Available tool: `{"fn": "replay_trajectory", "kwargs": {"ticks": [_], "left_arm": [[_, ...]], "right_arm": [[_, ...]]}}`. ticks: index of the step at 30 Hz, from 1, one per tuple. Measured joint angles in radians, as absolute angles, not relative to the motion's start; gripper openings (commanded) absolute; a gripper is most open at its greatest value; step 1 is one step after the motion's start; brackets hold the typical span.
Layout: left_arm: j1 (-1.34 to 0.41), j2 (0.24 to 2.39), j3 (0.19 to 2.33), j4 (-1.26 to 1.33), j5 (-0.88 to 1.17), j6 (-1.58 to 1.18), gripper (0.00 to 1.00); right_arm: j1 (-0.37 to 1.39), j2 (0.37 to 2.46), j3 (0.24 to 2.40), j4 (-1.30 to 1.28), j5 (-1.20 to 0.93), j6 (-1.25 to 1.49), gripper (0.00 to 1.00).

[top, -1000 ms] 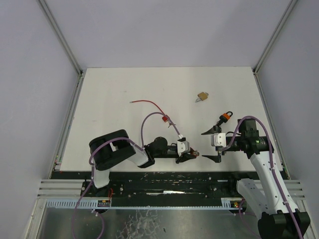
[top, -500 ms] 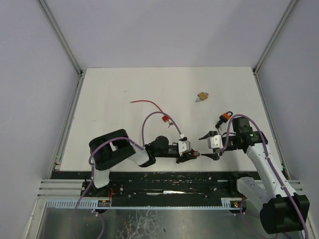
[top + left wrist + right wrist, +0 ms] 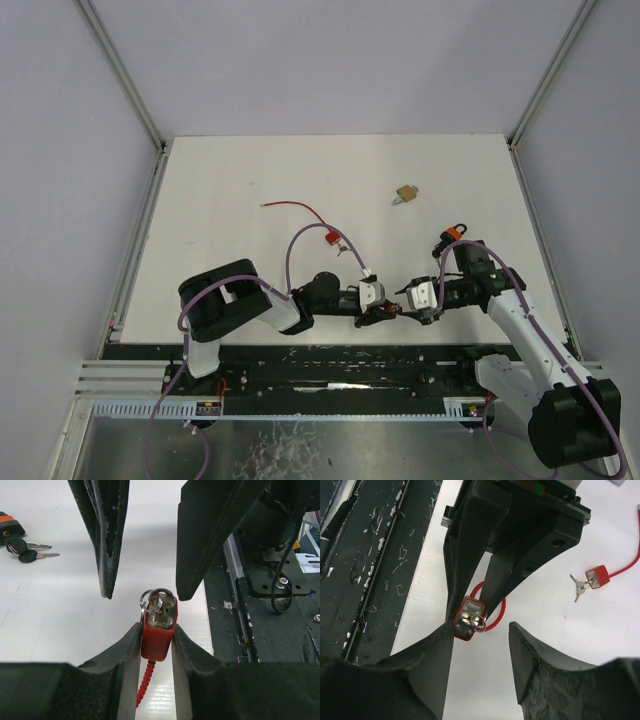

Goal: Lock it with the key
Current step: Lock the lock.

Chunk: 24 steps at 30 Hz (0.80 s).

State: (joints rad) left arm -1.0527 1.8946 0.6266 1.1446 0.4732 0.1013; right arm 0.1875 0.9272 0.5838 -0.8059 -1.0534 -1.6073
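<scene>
Over the white table (image 3: 250, 180), near its front edge, the red lock (image 3: 159, 632) is pinched by the left hand (image 3: 156, 628). The key (image 3: 158, 601) is already put in. The right hand (image 3: 481, 626) is spread around it, not yet closed. 1 job is left: the key must be gripped and turned.

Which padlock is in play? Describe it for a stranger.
Find the table's near edge, just right of middle. The left end effector clamps a red padlock there. It alone is gripped; the second red lock, brass lock and orange lock lie loose.
</scene>
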Motion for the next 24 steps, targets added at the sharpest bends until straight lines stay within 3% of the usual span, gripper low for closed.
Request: {"fn": "replay_trajectory", "kwargs": {"ticks": [19,24], "left_arm": [[-1.053,1.895,0.638,1.127,0.476,0.101,0.00],[-1.053,1.895,0.638,1.127,0.476,0.101,0.00]], "right_arm": [[0.205,0.913,0.574,-0.778,-1.048,-1.592,0.39],[0.205,0.902,0.572,-0.776,-1.048,-1.579,0.46]]}}
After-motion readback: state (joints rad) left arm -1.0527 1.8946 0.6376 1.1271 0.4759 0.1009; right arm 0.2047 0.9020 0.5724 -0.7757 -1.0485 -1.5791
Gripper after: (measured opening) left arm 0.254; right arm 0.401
